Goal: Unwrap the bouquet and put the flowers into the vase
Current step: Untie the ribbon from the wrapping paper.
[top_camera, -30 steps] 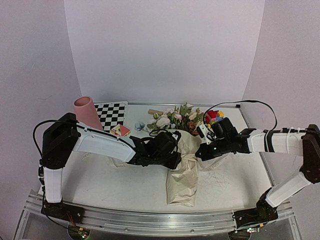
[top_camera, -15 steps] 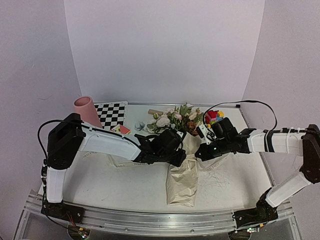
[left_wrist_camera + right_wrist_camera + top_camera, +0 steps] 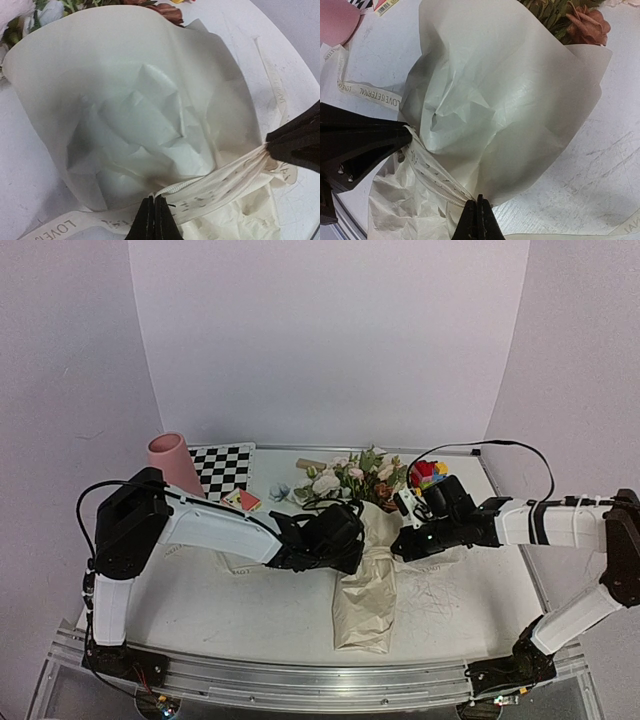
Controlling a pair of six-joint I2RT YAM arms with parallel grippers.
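Note:
The bouquet point(image 3: 366, 585) lies in the middle of the table in crumpled beige paper point(image 3: 135, 100), with the flowers point(image 3: 350, 478) pointing to the far side. A cream printed ribbon point(image 3: 220, 182) binds its waist. My left gripper point(image 3: 153, 200) is shut on the ribbon at the bouquet's left side point(image 3: 354, 558). My right gripper point(image 3: 479, 199) is shut on the same ribbon point(image 3: 432, 175) at the right side point(image 3: 401, 548). The ribbon runs taut between the two. The pink vase point(image 3: 175, 462) stands upright at the far left.
A checkerboard point(image 3: 222, 468) lies beside the vase, with a small red card point(image 3: 241, 501) in front of it. A colourful toy-brick block point(image 3: 428, 473) sits right of the blooms. A loose ribbon tail point(image 3: 367, 92) trails on the table. The metal rail point(image 3: 320, 680) marks the near edge.
My left gripper has barely moved at the bouquet's waist and is shut on the ribbon. The right gripper has kept its grip and place.

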